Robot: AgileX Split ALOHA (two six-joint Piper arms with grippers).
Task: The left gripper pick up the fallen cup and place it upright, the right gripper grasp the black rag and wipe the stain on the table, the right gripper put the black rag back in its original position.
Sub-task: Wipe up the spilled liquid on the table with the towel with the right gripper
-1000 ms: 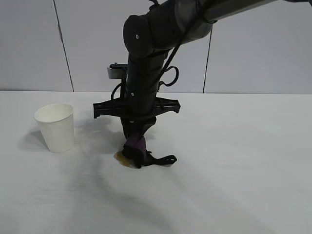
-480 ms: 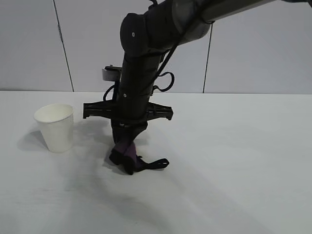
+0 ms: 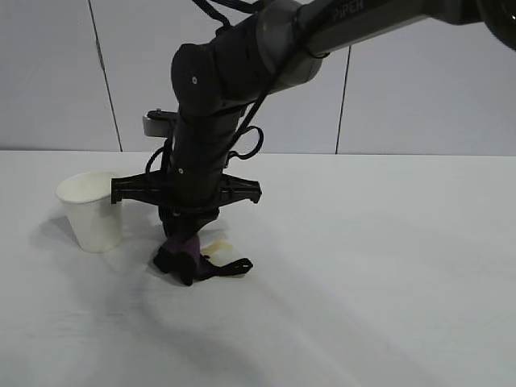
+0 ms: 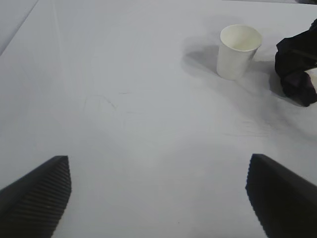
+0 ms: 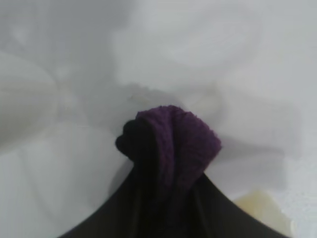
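The small black and purple cloth rag (image 3: 183,256) lies pressed on the plain white matte table (image 3: 387,266), clamped between the fingers of my right gripper (image 3: 187,248), and its thin strap loop trails flat toward the right arm's side. The pale amber-brown stain (image 3: 216,244) shows just beside the rag on that same side, so I judge my next stroke must go back across it, away from the upright white paper cup (image 3: 93,210) that stands near on the other side. My left gripper (image 4: 158,198) hangs well apart with fingers spread wide and holds nothing.
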